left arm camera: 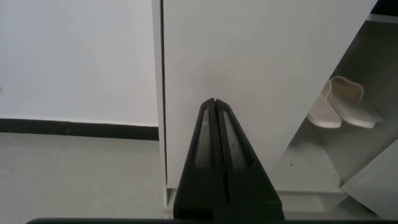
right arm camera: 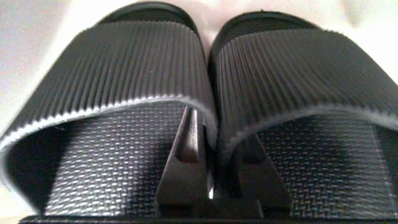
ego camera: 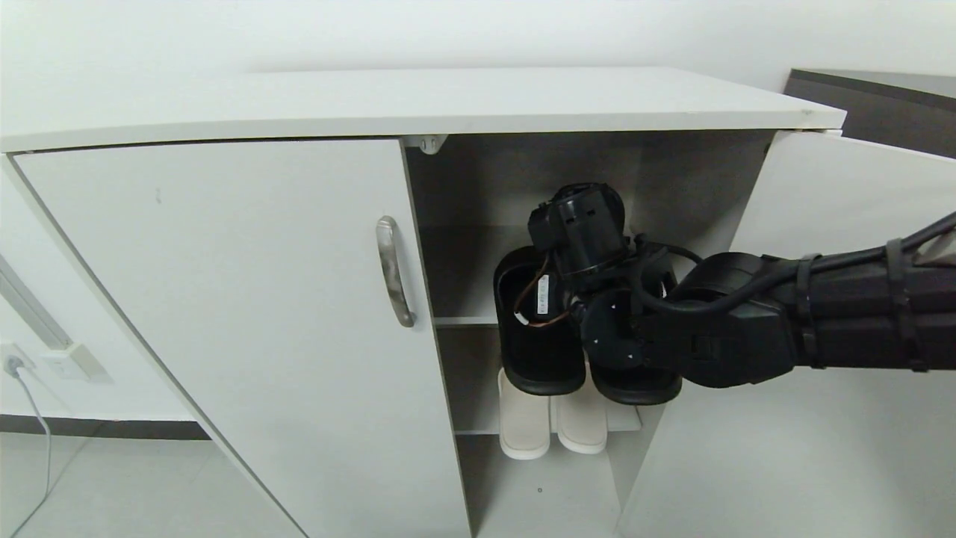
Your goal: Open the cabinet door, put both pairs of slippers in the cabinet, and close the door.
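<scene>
Right gripper (right arm camera: 216,140): fingers nearly together, pinching the adjoining inner walls of the black slippers (ego camera: 539,351), held in the cabinet (ego camera: 448,97) opening at the upper shelf (ego camera: 463,321).
Left gripper (left arm camera: 214,124): jaws pressed together, nothing held, facing the left door (left arm camera: 249,62).
Done: right door (ego camera: 821,209) open; white slippers (ego camera: 553,422) on the lower shelf (ego camera: 624,420).
Remaining: set down and release the black pair; close the door.
Head view: both pairs and both shelves; the grip itself is hidden.
Right wrist view: the pinch, close up; whether the soles rest on a shelf cannot be told.
</scene>
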